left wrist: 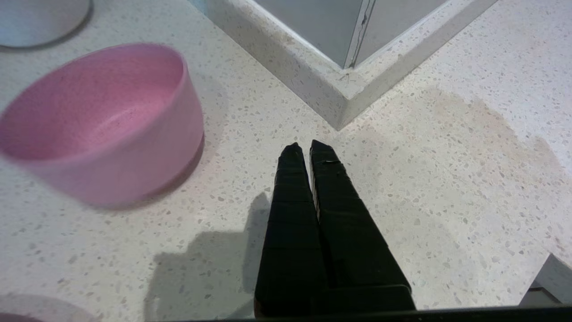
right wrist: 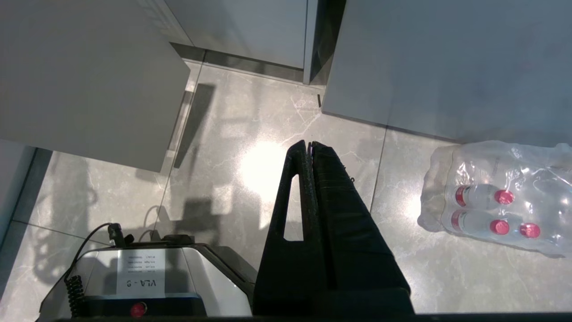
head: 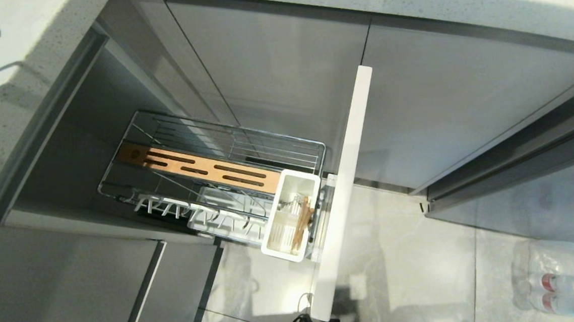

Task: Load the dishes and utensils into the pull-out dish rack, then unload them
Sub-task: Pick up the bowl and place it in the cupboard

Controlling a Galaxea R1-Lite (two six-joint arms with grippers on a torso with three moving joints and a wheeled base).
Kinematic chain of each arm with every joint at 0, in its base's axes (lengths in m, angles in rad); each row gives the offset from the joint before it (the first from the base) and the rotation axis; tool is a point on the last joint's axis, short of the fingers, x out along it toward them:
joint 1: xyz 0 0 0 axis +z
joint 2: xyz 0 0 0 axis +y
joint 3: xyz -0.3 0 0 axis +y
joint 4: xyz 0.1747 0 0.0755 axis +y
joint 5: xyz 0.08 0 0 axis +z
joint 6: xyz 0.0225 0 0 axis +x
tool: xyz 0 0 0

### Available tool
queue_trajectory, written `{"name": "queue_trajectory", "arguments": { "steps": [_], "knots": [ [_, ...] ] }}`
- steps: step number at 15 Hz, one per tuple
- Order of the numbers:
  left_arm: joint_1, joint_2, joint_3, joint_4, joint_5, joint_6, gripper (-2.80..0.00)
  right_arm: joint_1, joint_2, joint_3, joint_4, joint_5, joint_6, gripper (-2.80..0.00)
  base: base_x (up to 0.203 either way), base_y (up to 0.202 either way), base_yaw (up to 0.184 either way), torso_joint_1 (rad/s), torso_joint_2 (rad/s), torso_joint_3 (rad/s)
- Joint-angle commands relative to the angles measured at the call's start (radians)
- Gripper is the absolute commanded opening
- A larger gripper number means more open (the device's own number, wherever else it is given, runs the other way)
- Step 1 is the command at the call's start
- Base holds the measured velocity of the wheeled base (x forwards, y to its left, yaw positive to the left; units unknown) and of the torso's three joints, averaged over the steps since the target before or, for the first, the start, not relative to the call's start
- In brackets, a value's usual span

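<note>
I see the left hand [left wrist: 302,148] above the speckled white stone desk [left wrist: 447,188], black fingers pressed together, nothing between them. It hangs near the outer corner where the desk's low upstand [left wrist: 313,76] turns. The small round matte pink bowl [left wrist: 100,123] sits upright on the desk, off to one side of the fingers, apart from them, empty inside. Part of a white round object [left wrist: 40,20] shows beyond the bowl at the frame edge; I can't tell what it is. A pale pink curved rim [left wrist: 31,308] shows at the near corner of the left wrist view, too cropped to name.

From the head view, the chrome wire pull-out dish rack [head: 225,150] stands drawn out of the grey cabinet, its narrow pale front panel [head: 345,192] on the outer end. The slotted wooden strip [head: 201,169] runs along the rack's length. The white pronged plate tray [head: 204,212] sits along the near side, no plates in it. The white rectangular utensil cup [head: 291,216] is at the front end just beside the panel, with the thin light wooden chopsticks [head: 303,221] standing inside it. I can't make out the spoon for certain.

Right hand [right wrist: 308,145] hangs over the grey tiled floor [right wrist: 250,147], fingers closed on nothing. A shrink-wrapped pack of red-capped water bottles [right wrist: 496,197] lies on the floor to its side, and the robot base [right wrist: 147,277] sits below.
</note>
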State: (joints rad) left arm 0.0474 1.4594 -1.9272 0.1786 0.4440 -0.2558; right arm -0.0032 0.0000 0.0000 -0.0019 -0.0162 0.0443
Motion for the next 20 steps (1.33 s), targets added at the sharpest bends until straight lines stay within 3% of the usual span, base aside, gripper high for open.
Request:
{"name": "queue_trajectory", "arguments": {
  "steps": [1,6,12,13,17,20],
  "knots": [
    [0.003,-0.025,0.006,0.005,0.011,0.011,-2.80,0.000,0.000,0.000,0.000,0.000,0.000,-2.80,0.000,0.000,0.000,0.000,0.00,0.000],
    [0.103,-0.052,0.029,0.054,0.044,0.028,-2.80,0.000,0.000,0.000,-0.001,0.000,0.000,-2.80,0.000,0.000,0.000,0.000,0.00,0.000],
    [0.240,-0.025,0.058,0.049,0.005,0.024,-2.80,0.000,0.000,0.000,-0.001,0.001,0.000,-2.80,0.000,0.000,0.000,0.000,0.00,0.000],
    [0.244,-0.021,0.059,0.047,-0.018,0.024,0.00,0.000,0.000,0.000,0.000,0.000,0.000,-2.80,0.000,0.000,0.000,0.000,0.00,0.000],
    [0.267,-0.008,0.058,0.054,-0.125,0.023,0.00,0.000,0.000,0.000,-0.001,0.000,0.000,-2.80,0.000,0.000,0.000,0.000,0.00,0.000],
    [0.276,0.005,0.059,0.055,-0.153,0.029,0.00,0.000,0.000,0.000,-0.001,0.001,0.000,-2.80,0.000,0.000,0.000,0.000,0.00,0.000]
  ]
}}
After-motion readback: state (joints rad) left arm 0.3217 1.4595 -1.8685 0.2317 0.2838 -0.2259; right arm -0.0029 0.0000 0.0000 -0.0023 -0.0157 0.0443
